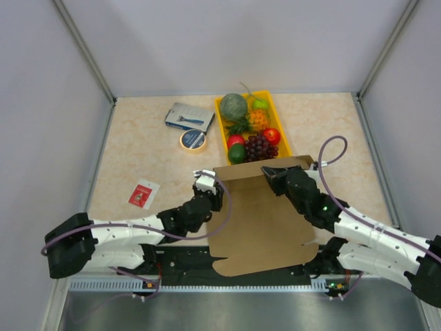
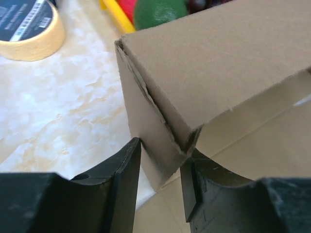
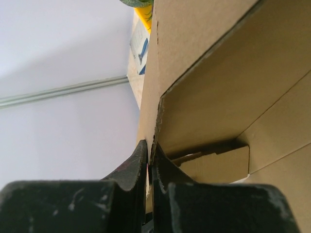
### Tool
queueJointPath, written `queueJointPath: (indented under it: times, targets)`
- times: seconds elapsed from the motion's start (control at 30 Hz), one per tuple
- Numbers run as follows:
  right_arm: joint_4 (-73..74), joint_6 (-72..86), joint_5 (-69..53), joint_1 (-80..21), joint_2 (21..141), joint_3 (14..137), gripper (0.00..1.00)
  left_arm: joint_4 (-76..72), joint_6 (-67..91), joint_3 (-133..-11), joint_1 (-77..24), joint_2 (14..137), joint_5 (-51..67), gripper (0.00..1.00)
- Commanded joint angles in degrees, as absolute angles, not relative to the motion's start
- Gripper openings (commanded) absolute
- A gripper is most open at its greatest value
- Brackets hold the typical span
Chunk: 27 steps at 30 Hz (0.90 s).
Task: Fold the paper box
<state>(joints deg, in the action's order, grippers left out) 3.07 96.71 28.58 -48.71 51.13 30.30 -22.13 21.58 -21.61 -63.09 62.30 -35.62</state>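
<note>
Even, bright, diffuse light falls from above; the pale marbled beige table (image 1: 138,152) shows only faint, soft shadows, and no harsh glare. The top view is sharp throughout. In the left wrist view the plain brown cardboard box (image 2: 218,63) is crisp, while the black claw fingers (image 2: 124,194) nearest the lens are dark and blurred. The right wrist view is softer, its background washed pale.

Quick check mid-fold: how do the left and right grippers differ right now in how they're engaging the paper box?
The left gripper has its jaws partly apart, straddling the folded corner wall of the paper box; the right gripper is pinched shut on a thin cardboard wall. The left works the far left corner, the right the far wall just right of its middle. Both are at the raised far edge beside the yellow fruit tray.
</note>
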Motion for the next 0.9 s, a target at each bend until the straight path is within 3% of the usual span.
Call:
queueJointPath:
  times: [0.0,0.1,0.17,0.27,0.5,0.73,0.8,0.87]
  targets:
    - [16.69,96.94,26.89,-50.79,52.91,30.85,0.0,-20.23,24.49,-27.85,-65.21,67.14,-52.19,0.41]
    - [16.44,97.82,28.3,-52.12,52.91,29.62,0.0,-20.21,25.92,-28.65,-65.48,69.17,-51.42,0.41]
    - [16.09,96.34,28.91,-52.21,52.74,28.66,0.0,-21.17,26.37,-28.13,-65.74,69.17,-50.45,0.48]
    - [15.82,95.62,29.97,-52.21,52.12,27.43,0.0,-21.71,27.77,-27.25,-65.74,68.82,-49.48,0.51]
    - [15.03,97.91,29.35,-52.21,53.53,26.98,0.0,-17.78,29.51,-31.45,-66.35,74.26,-53.86,0.44]
    - [14.5,98.88,28.74,-52.29,53.88,27.77,0.0,-4.31,39.19,-39.46,-67.41,83.49,-65.74,0.47]
    - [14.33,98.79,28.13,-52.29,53.79,27.77,0.0,-4.31,39.63,-40.25,-67.32,85.6,-66.53,0.41]
    - [14.33,99.05,27.95,-52.29,53.35,27.42,0.0,-2.38,40.78,-41.3,-67.33,87.44,-67.76,0.23]
